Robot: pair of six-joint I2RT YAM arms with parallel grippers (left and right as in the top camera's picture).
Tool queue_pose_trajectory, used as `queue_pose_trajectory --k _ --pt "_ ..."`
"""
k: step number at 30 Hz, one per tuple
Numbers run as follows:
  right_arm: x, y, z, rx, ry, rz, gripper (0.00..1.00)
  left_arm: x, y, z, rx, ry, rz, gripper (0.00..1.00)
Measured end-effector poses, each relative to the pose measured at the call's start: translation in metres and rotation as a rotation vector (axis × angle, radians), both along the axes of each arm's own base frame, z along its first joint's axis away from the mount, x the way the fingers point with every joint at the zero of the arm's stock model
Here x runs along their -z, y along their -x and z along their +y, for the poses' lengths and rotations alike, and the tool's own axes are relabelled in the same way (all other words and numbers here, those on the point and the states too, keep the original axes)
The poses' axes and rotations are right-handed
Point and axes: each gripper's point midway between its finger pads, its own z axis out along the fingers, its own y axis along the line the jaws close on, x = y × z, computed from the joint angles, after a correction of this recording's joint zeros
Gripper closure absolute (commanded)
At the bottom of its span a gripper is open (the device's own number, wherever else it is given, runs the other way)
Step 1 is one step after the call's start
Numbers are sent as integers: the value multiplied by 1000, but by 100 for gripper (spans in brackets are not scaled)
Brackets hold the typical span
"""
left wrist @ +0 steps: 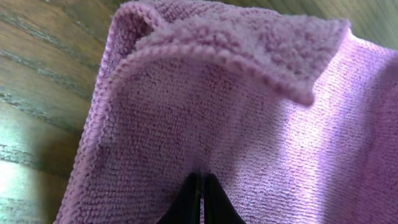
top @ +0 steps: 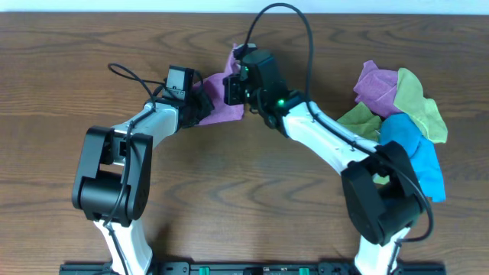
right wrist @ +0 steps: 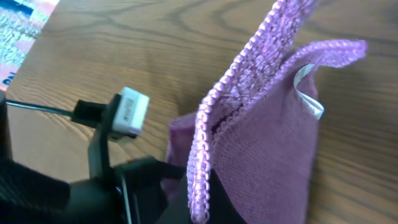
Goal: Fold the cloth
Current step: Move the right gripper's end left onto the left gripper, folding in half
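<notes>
The cloth (top: 226, 109) is at the upper centre of the overhead view, bunched between the two arms and partly raised off the table (top: 92, 46). The left gripper (left wrist: 202, 198) is closed, its dark tips pinching the fabric at the bottom of the left wrist view. The right gripper (top: 234, 85) is closed on a stitched edge that rises from it, and fabric covers most of its fingers. A white tag (right wrist: 309, 93) shows at the upper right of the right wrist view. From above, the arms hide much of the cloth. A heap of other cloths (top: 405, 114) lies at the right.

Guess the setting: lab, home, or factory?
Probably a robotics lab bench: a white-and-black left arm and matching right arm at a brown wood-grain table, a lilac-purple microfibre cloth gripped between them, and a heap of purple, yellow-green and blue cloths.
</notes>
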Motion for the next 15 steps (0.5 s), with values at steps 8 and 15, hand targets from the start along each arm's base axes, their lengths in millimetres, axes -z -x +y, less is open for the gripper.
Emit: queue_pose_trajectory --k 8,15 --pt "21 17 32 -73 36 22 99 -9 7 20 -28 -13 33 94" --pt "32 24 43 -103 59 22 99 -75 -9 63 -96 -14 -115 94"
